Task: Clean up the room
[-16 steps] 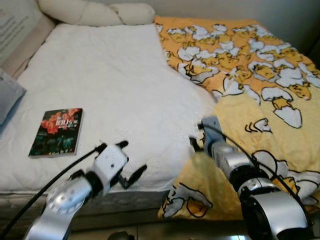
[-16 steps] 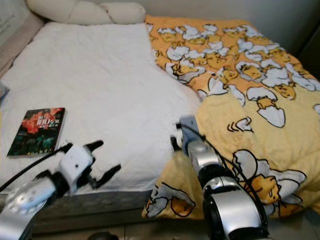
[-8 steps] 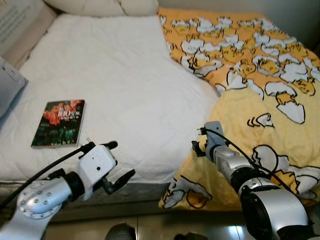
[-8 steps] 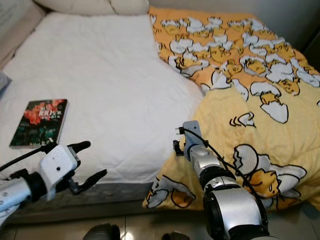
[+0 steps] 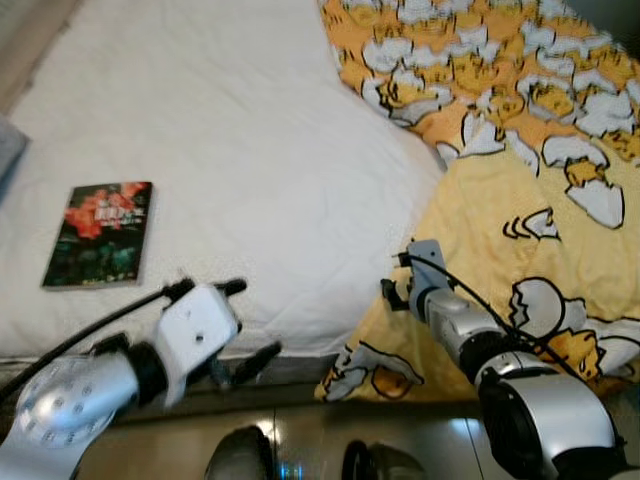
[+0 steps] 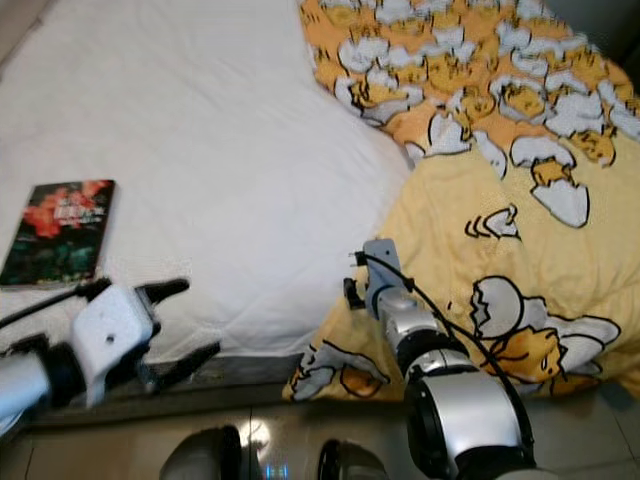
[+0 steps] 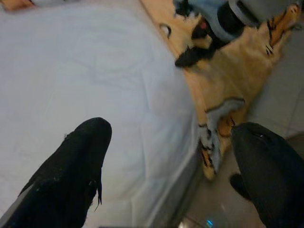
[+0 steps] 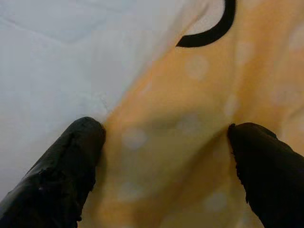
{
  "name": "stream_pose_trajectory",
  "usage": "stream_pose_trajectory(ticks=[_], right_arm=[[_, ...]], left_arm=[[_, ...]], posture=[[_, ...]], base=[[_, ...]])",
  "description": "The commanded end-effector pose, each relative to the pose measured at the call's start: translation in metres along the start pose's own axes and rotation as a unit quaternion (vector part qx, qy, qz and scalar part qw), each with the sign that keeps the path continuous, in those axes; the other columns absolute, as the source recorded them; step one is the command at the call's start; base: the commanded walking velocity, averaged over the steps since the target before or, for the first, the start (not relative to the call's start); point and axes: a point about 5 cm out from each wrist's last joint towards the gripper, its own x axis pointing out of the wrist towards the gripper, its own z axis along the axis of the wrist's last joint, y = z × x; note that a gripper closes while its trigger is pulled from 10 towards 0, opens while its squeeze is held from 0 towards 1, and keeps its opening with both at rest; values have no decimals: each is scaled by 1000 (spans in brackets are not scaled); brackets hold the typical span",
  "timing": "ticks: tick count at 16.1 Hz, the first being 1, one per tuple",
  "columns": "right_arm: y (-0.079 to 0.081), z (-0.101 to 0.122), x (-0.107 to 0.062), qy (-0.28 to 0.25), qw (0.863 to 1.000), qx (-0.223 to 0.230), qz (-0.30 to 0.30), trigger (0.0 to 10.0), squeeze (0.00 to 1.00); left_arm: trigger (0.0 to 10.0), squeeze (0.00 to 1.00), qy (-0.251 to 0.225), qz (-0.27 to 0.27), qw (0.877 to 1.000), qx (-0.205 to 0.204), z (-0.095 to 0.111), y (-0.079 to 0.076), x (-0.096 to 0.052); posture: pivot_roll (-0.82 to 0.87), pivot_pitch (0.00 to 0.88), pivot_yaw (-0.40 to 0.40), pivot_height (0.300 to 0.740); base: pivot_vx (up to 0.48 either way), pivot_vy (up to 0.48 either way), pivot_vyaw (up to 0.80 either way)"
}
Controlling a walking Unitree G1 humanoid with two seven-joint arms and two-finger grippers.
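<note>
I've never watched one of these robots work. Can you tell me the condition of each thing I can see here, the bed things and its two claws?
Book: closed, lying flat on the white sheet.
White sheet: bare, lightly wrinkled.
Yellow blanket: rumpled, pushed to one side, its corner hanging over the bed edge.
Left gripper: open, holding nothing, at the bed's front edge.
Right gripper: open, fingers spread at the blanket's edge.

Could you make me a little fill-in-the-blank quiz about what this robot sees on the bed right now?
1. The book lies flat on the ______ sheet, on the robot's left.
2. The yellow blanket is printed with cartoon ______ in cracked eggshells.
3. The right pincer is open, its two black fingers set against the edge of the ______.
4. The left pincer hovers open at the near edge of the bed, holding ______.

Missing words: white; chicks; blanket; nothing
</note>
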Motion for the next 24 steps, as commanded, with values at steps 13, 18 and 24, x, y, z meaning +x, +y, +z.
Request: stream_pose_trajectory(ticks=[13,18,24], right_arm=[[-3,-3,0,8,1000,-10,3,0,0],[-7,-5,-1,9,1000,-5,2,0,0],[-11,-1,-1,2,1000,-1,3,0,0]], left_arm=[[10000,0,12,-7,1000,-15,9,-11,-14],[10000,0,10,-15,1000,-20,10,-11,-11],[10000,0,10,-16,1000,-23,8,-8,-6]], posture=[[289,242,-76,740],[282,224,-72,740],[252,199,-73,740]], base=[[0,0,0],[0,0,0],[0,0,0]])
